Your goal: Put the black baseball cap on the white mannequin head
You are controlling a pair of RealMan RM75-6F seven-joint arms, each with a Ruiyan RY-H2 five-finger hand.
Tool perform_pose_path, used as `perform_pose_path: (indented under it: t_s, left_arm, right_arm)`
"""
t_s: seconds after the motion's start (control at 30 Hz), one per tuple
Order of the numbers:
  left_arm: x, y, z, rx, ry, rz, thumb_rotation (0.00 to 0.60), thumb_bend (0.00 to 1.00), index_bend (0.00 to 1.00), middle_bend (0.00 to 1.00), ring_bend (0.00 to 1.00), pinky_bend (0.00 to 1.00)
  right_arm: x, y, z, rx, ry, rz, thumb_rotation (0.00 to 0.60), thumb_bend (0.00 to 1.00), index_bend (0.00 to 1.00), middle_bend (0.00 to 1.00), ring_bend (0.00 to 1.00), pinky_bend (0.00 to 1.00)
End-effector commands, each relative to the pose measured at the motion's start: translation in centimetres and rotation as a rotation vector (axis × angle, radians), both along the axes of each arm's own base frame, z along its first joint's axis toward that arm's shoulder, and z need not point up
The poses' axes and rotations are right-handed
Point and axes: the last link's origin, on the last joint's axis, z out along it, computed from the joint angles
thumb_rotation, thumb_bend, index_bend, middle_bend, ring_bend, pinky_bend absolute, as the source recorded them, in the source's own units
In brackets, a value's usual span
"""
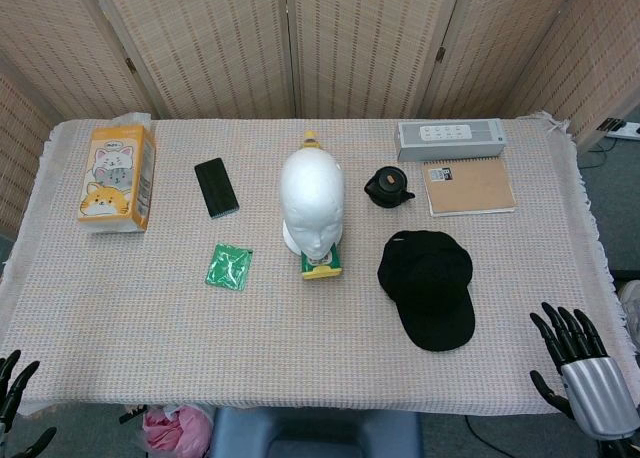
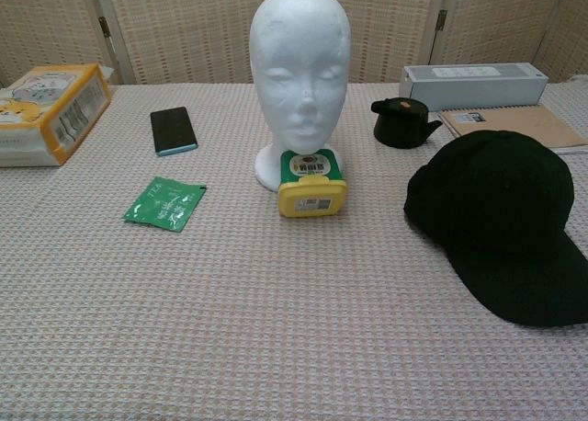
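Observation:
The white mannequin head [image 1: 312,201] [image 2: 300,67] stands upright at the middle of the table, bare. A black baseball cap [image 1: 428,284] [image 2: 501,214] lies flat on the cloth to its right, brim toward the front edge. My right hand [image 1: 581,370] hovers off the table's front right corner, fingers spread and holding nothing, well short of the cap. Only the fingertips of my left hand [image 1: 14,383] show at the front left corner, apart and empty. Neither hand appears in the chest view.
A green tub with a yellow lid [image 1: 322,263] [image 2: 311,183] lies against the mannequin's base. Also on the table: a green packet [image 1: 229,266], black phone [image 1: 216,186], tissue pack [image 1: 118,176], small black teapot [image 1: 387,187], brown notebook [image 1: 468,185] and a grey box [image 1: 451,136].

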Motion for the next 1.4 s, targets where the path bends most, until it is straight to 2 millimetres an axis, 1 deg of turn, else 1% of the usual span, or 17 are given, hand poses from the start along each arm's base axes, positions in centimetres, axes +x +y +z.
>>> perform_pose_path:
  t_s: [0.03, 0.17, 0.27, 0.33, 0.4, 0.43, 0.5, 0.57, 0.6, 0.7, 0.77, 0.83, 0.93, 1.03, 1.17, 1.4]
  left_arm:
    - [0.0, -0.1, -0.1, -0.002, 0.002, -0.001, 0.600, 0.06, 0.11, 0.00, 0.01, 0.13]
    - [0.1, -0.1, -0.1, -0.005, 0.001, -0.005, 0.600, 0.06, 0.11, 0.00, 0.01, 0.13]
    - [0.2, 0.1, -0.2, -0.015, 0.000, -0.011, 0.600, 0.06, 0.11, 0.00, 0.01, 0.13]
    - [0.0, 0.1, -0.2, -0.018, 0.000, -0.001, 0.600, 0.06, 0.11, 0.00, 0.01, 0.13]
    - [-0.1, 0.2, -0.1, -0.014, -0.003, 0.005, 0.600, 0.06, 0.11, 0.00, 0.01, 0.13]
    - [-0.1, 0.3, 0.0, -0.011, -0.006, 0.009, 0.600, 0.06, 0.11, 0.00, 0.01, 0.13]
    - [-0.2, 0.4, 0.0, -0.010, -0.007, 0.013, 0.600, 0.06, 0.11, 0.00, 0.01, 0.13]
    - [-0.2, 0.5, -0.1, -0.016, -0.007, 0.020, 0.600, 0.06, 0.11, 0.00, 0.01, 0.13]
    - [-0.2, 0.5, -0.1, -0.016, -0.006, 0.021, 0.600, 0.06, 0.11, 0.00, 0.01, 0.13]
    - [0.1, 0.3, -0.1, -0.011, -0.007, 0.007, 0.600, 0.06, 0.11, 0.00, 0.01, 0.13]
    - [0.1, 0.1, 0.0, -0.007, -0.008, 0.002, 0.600, 0.06, 0.11, 0.00, 0.01, 0.13]
    - [0.1, 0.0, 0.1, -0.006, -0.011, 0.003, 0.600, 0.06, 0.12, 0.00, 0.01, 0.13]
    - [0.0, 0.0, 0.1, -0.008, -0.015, 0.008, 0.600, 0.06, 0.12, 0.00, 0.01, 0.13]
    - [0.1, 0.0, 0.1, -0.011, -0.016, 0.009, 0.600, 0.06, 0.12, 0.00, 0.01, 0.13]
    - [0.1, -0.2, 0.2, -0.006, -0.019, 0.008, 0.600, 0.06, 0.12, 0.00, 0.01, 0.13]
    - [0.1, -0.3, 0.6, 0.013, -0.029, 0.014, 0.600, 0.06, 0.12, 0.00, 0.01, 0.13]
  right_arm:
    - [0.0, 0.0, 0.0, 0.003, 0.002, -0.001, 0.600, 0.23, 0.00, 0.00, 0.00, 0.00]
    - [0.1, 0.0, 0.1, 0.002, -0.008, 0.003, 0.600, 0.23, 0.00, 0.00, 0.00, 0.00]
    - [0.1, -0.3, -0.2, 0.019, -0.029, 0.029, 0.600, 0.24, 0.00, 0.00, 0.00, 0.00]
    - [-0.4, -0.7, -1.0, 0.013, -0.001, 0.071, 0.600, 0.24, 0.00, 0.00, 0.00, 0.00]
    - [-1.4, -0.6, -2.2, 0.028, 0.076, 0.097, 0.600, 0.25, 0.00, 0.00, 0.00, 0.00]
    - [-2.0, -0.6, -3.0, 0.037, 0.130, 0.125, 0.600, 0.25, 0.01, 0.02, 0.00, 0.00]
    - [-2.6, -0.6, -4.0, 0.062, 0.223, 0.181, 0.600, 0.25, 0.04, 0.07, 0.00, 0.00]
    - [-2.5, -0.7, -4.8, 0.073, 0.313, 0.282, 0.600, 0.25, 0.12, 0.13, 0.04, 0.01]
    - [-2.3, -0.7, -5.0, 0.067, 0.344, 0.327, 0.600, 0.25, 0.16, 0.16, 0.06, 0.03]
    - [-1.7, -0.9, -5.7, 0.030, 0.421, 0.458, 0.600, 0.24, 0.29, 0.27, 0.17, 0.16]
    - [-1.8, -0.9, -6.3, 0.035, 0.450, 0.503, 0.600, 0.24, 0.34, 0.31, 0.21, 0.20]
    - [-2.1, -0.8, -6.9, 0.055, 0.458, 0.503, 0.600, 0.24, 0.35, 0.32, 0.23, 0.21]
    - [-2.5, -0.8, -7.7, 0.077, 0.480, 0.499, 0.600, 0.23, 0.35, 0.31, 0.23, 0.21]
    - [-2.8, -1.0, -8.6, 0.103, 0.529, 0.506, 0.600, 0.23, 0.35, 0.28, 0.23, 0.21]
    - [-2.7, -2.0, -9.5, 0.110, 0.584, 0.529, 0.600, 0.23, 0.35, 0.23, 0.23, 0.21]
    - [-2.0, -4.3, -10.8, 0.084, 0.621, 0.533, 0.600, 0.23, 0.24, 0.16, 0.17, 0.21]
